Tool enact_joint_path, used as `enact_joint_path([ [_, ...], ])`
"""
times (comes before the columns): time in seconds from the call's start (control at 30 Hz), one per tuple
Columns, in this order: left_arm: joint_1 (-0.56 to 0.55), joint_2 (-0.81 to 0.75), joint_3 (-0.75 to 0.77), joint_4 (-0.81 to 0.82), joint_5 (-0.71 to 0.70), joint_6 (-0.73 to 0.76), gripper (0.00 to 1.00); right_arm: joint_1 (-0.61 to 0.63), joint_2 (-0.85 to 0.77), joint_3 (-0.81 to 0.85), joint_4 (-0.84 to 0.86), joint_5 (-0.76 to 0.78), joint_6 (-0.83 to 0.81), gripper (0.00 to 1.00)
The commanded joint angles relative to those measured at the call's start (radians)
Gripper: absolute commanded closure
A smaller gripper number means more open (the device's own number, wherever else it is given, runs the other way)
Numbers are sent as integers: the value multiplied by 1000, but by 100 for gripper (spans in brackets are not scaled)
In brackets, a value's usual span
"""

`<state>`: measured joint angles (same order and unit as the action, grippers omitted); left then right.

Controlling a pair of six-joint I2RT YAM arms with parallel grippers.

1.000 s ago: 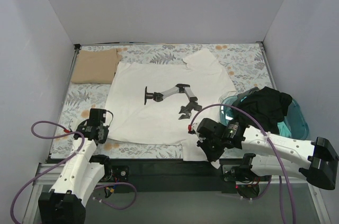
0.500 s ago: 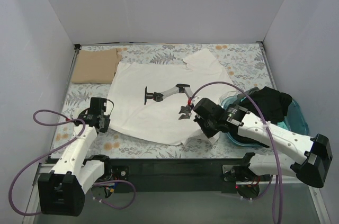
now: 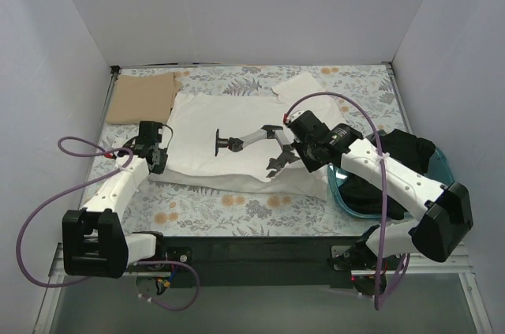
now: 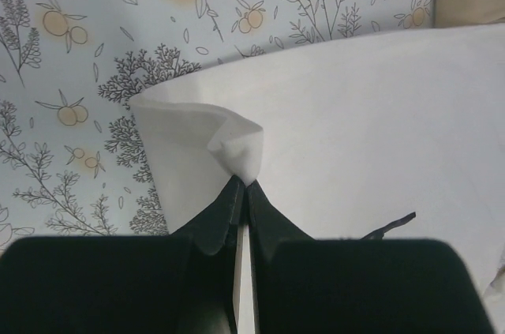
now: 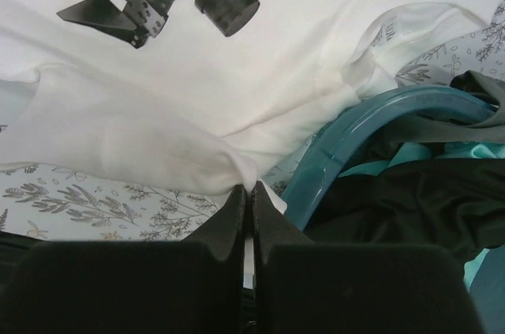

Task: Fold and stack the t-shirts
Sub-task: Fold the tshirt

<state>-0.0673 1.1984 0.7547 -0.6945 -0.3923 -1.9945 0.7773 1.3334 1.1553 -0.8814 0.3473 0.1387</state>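
— So, what takes up the most room?
— The floral table cloth (image 3: pixel 221 208), which covers the whole table. On its middle lies the white t-shirt (image 3: pixel 205 117), print side up, with its near edge raised off the cloth at both corners.
— And on the right?
— The teal tub (image 3: pixel 334 185) stands at the near right, just beside the white shirt. The black t-shirt (image 3: pixel 402 148) is heaped in it and spills over the rim.
— Where is the tan one?
— The tan t-shirt (image 3: pixel 142 99) is folded flat in the far left corner, just beside the white shirt's hem.
— What about the arms?
— The left gripper (image 4: pixel 241 185) has its jaws pressed together on a bunched left corner of the white t-shirt. The right gripper (image 5: pixel 249 189) pinches the near sleeve at the right corner, next to the tub's rim, with its jaws just as tight.
— Anything smaller?
— Only the black-grey print (image 3: pixel 252 144) at the shirt's middle.
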Motion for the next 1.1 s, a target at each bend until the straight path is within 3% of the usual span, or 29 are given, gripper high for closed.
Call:
enact_joint_path([
  [0.0, 3, 72, 99, 38, -36, -87, 100, -50, 29, 69, 54, 15, -68, 99],
  [0.3, 3, 227, 192, 64, -53, -75, 100, -170, 131, 167, 104, -1, -161, 99],
  [0.53, 3, 302, 229, 145, -48, -18, 100, -223, 219, 254, 170, -129, -283, 99],
  [0.83, 3, 429, 294, 156, -69, 2, 99, -305, 455, 397, 171, -218, -364, 99],
  [0.93, 3, 470, 342, 156, -72, 48, 86, -315, 568, 463, 174, -205, -389, 99],
  [0.97, 3, 493, 353, 144, -74, 51, 65, -319, 599, 512, 174, -193, -404, 99],
  [1.0, 3, 498, 362, 142, -71, 66, 56, -323, 628, 543, 174, -150, -410, 98],
  [1.07, 3, 497, 382, 138, -62, 79, 35, -329, 710, 640, 171, -119, -416, 82],
])
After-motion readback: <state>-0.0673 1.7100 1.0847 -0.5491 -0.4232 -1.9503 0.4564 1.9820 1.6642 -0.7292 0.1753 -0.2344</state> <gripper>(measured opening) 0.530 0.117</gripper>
